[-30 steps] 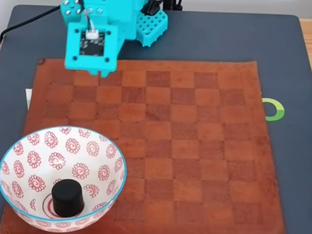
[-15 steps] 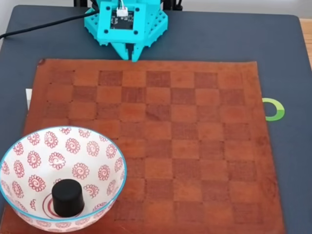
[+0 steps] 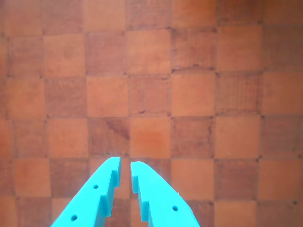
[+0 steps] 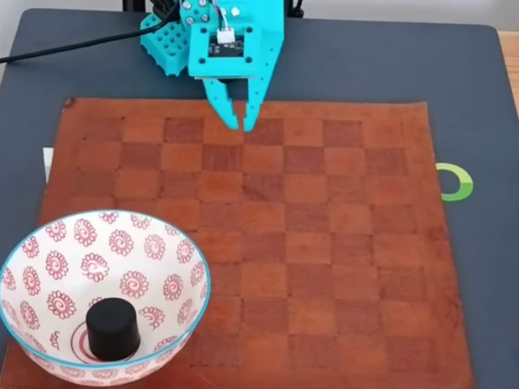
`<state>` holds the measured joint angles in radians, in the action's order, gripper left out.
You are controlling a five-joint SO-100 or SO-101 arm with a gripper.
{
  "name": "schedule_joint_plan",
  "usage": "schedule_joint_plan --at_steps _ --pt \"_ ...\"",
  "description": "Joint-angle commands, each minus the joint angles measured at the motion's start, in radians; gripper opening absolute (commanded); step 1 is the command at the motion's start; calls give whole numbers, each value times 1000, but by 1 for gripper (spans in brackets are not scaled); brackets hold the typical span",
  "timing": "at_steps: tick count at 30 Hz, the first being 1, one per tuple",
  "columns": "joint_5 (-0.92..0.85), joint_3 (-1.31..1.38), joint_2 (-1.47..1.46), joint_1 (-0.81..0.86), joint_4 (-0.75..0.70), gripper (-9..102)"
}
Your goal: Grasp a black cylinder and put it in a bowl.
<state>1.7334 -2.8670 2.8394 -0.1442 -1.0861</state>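
Fixed view, near to far: black cylinder (image 4: pixel 113 328) sits upright inside the bowl (image 4: pixel 49 231), on its red-ring centre, so placing looks done. Far across the checkered mat (image 4: pixel 340 243), well apart from cyl, fingers (image 4: pixel 237 125) nearly clenched, slim gap, holding nothing. Next, prob: just park arm.

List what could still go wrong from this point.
1. The bowl sits at the board's near left corner, its rim cut off by the fixed view's edge; a bump might push it off the checkered board.
2. The black cylinder stands upright on the bowl's centre rings, so a jolt could tip it.
3. The gripper, nearly closed and empty, hangs over the board's far edge; a low sweep might scrape the board.
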Motion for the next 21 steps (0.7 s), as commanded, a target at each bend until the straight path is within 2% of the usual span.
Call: schedule_joint_plan --at_steps 1,16,21 --pt "2 -32 81 6 12 1" --pt "0 -233 463 11 -6 1" --pt "0 -244 523 12 -94 1"
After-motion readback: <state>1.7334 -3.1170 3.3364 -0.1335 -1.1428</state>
